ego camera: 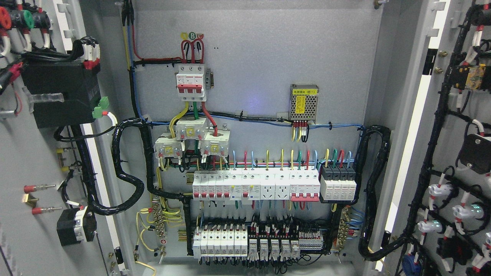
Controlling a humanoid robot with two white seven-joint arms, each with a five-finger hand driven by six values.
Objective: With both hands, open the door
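Head view: grey metal electrical cabinet (253, 50) stands wide open. Left door (23, 161) swung out at left edge, right door (456, 115) swung out at right edge, both carrying black wired parts. Inside: red-and-white main breaker (190, 82), row of white breakers (255, 186), small perforated metal power supply (303, 102), black cable looms (128, 168). No robot hand in picture, so state of fingers cannot be told.

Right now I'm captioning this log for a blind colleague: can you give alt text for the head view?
An electrical cabinet stands with both doors swung wide, left door and right door, exposing a back panel with a red-handled main breaker, rows of white breakers and bundled wiring. No robot hand is in view.
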